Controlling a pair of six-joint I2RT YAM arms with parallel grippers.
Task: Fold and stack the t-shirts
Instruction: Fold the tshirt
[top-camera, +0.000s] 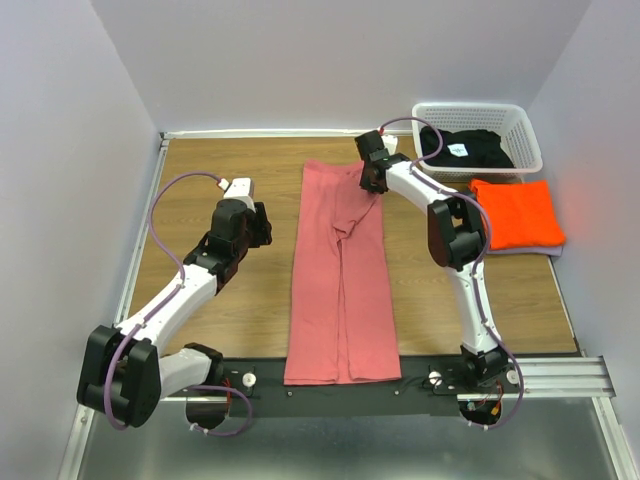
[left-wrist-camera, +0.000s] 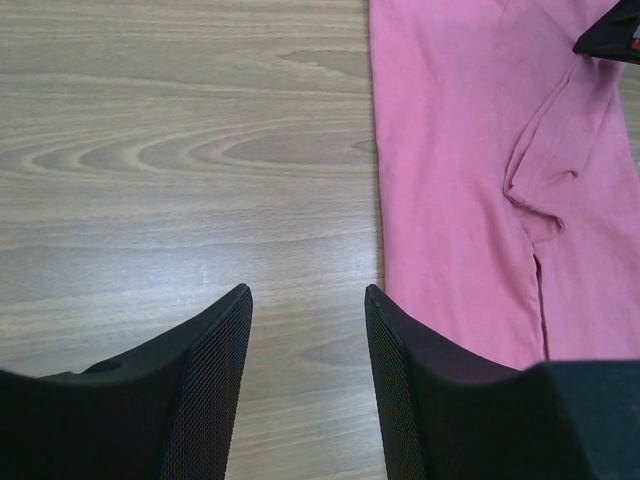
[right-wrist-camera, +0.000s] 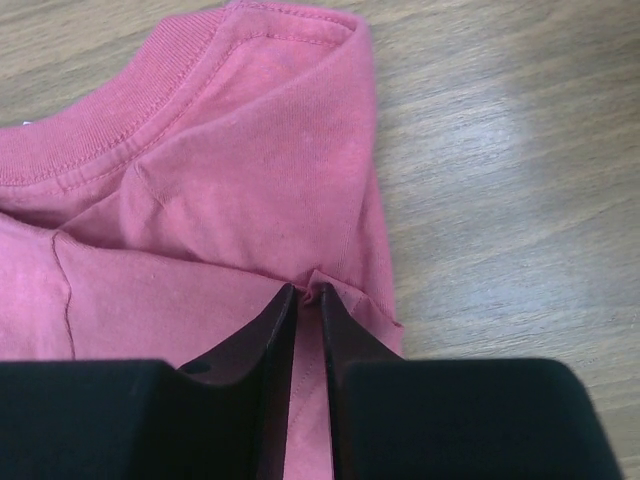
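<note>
Label (top-camera: 458, 150) on black tee (top-camera: 487, 147) unreadable; R end effector (right-wrist-camera: 308, 292) tight on pink tee (top-camera: 340, 290), L end effector (left-wrist-camera: 306, 290) half open.

Worktop (top-camera: 220, 300): pale wood grain.
Centre: pink-red t-shirt (top-camera: 340, 290), folded into a long strip.
Far right: white basket (top-camera: 530, 145), with the folded orange t-shirt (top-camera: 517, 213) beside it.

Orange t-shirt (top-camera: 517, 213) and pink-red t-shirt (top-camera: 340, 270) are plain; black t-shirt (top-camera: 483, 147) bears white label (top-camera: 457, 150).

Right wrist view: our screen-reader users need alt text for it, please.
The right gripper, jaws almost together, pinches a small fold of the pink-red t-shirt at its edge, near the ribbed collar. Wood table shows to the right.
</note>
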